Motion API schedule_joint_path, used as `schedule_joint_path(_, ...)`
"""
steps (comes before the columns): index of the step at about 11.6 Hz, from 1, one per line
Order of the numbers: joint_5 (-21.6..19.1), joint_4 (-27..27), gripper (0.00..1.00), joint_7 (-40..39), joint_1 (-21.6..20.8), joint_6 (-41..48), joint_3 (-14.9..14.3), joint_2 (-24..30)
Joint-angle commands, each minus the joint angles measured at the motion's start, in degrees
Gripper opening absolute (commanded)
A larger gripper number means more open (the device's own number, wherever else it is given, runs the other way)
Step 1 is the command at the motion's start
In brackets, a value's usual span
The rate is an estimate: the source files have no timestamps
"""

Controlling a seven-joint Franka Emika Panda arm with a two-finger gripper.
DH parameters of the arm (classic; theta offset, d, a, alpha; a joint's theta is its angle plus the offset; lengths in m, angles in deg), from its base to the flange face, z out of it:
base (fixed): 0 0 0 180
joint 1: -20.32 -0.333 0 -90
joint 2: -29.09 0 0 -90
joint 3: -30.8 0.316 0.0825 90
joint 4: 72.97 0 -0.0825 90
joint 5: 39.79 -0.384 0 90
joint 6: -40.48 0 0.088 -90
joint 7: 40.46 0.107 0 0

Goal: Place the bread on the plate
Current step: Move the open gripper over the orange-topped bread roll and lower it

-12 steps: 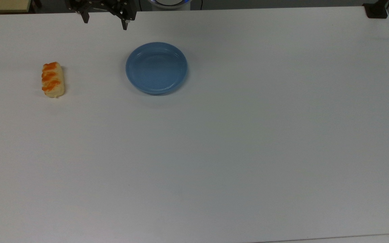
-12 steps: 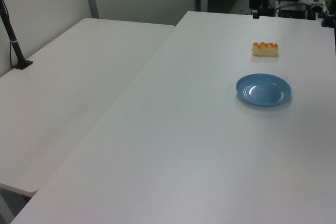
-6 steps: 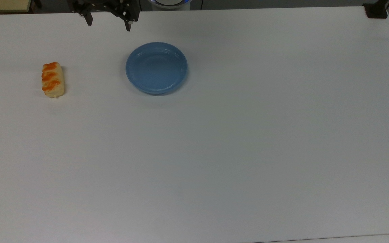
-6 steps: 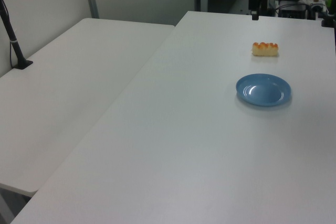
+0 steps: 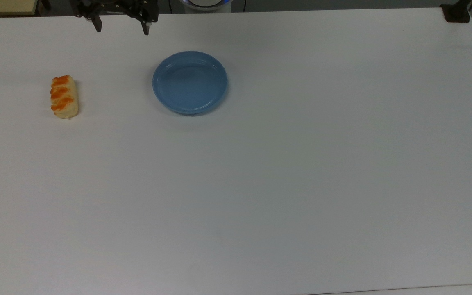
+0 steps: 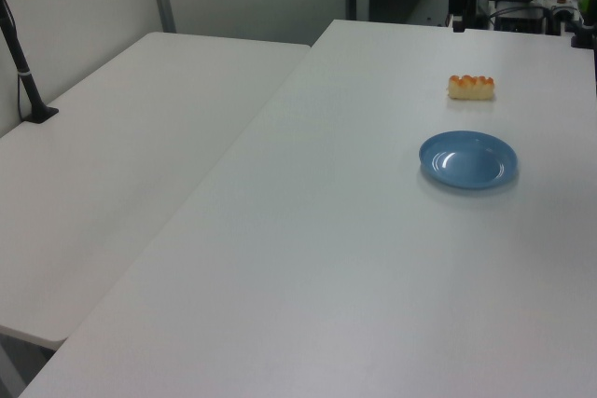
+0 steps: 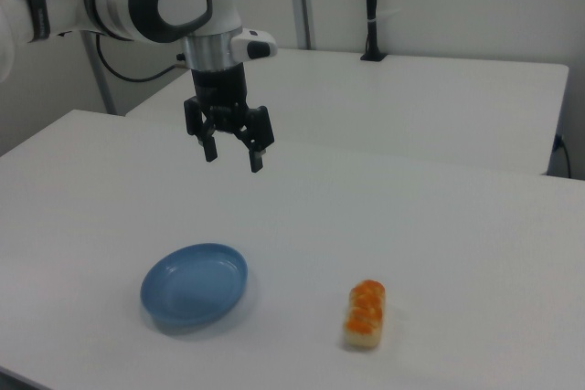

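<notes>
Hovering high above the table's (image 5: pixel 285 172) far edge, I had my gripper (image 7: pixel 234 154) spread wide and empty, fingers pointed down. The bread (image 5: pixel 63 96) lay flat on the table, well apart from the plate (image 5: pixel 189 82): to the top view's left of it, to the right view's right of it. The plate was bare.

I judged the bread light and soft, likely to dent under a hard squeeze, and its glazed orange stripes perhaps a little slick. The sensible hold seemed across its short width, at the middle of its length, one finger on each long side, closed gently. Reaching it would have meant moving toward the top view's left and descending a good way.

The table was white, smooth and matt, with plenty of free room around both things, so nothing crowded the approach. A second white table (image 6: pixel 121 146) stood alongside, with a black post (image 6: pixel 23 62) at its far side, and pale wall panels stood behind it.
</notes>
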Motion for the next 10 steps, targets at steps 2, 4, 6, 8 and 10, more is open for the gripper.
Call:
schedule_joint_path(2, 0.2, 0.7, 1.00, -3.0, 4.8, -8.2, -0.3, -3.9)
schedule_joint_path(4, 3.1, -0.3, 1.00, -8.8, 8.1, -11.6, -0.3, -7.6)
schedule_joint_path(6, 5.5, -1.8, 1.00, -10.3, 10.0, -16.1, -0.3, -11.6)
schedule_joint_path(8, 8.3, -1.9, 1.00, -10.3, 12.0, -19.6, -0.3, -14.8)
schedule_joint_path(10, 11.0, -1.9, 1.00, -10.3, 13.8, -22.2, -0.3, -17.5)
